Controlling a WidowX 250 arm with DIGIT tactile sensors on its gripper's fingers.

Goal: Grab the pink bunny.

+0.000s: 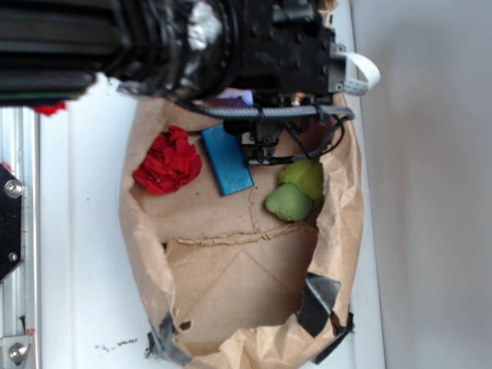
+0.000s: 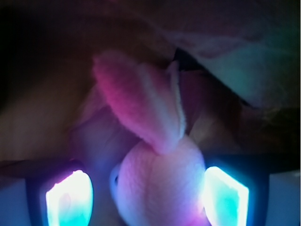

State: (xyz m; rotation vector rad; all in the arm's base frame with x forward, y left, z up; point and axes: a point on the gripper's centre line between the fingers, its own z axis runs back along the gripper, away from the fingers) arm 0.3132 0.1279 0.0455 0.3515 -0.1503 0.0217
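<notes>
Pink bunny [image 2: 160, 183] sits right between my two glowing fingers [image 2: 69, 197], jaws spread either side of its head, not squeezing yet. I'm at the closing step, so next I pinch, then lift.

Pink bunny [image 2: 157, 183] between my glowing cyan-pink fingers [image 2: 69, 197]; red paper ball [image 1: 168, 161], blue block [image 1: 227, 160], green plush [image 1: 297, 191], brown paper bag [image 1: 231, 284].
</notes>
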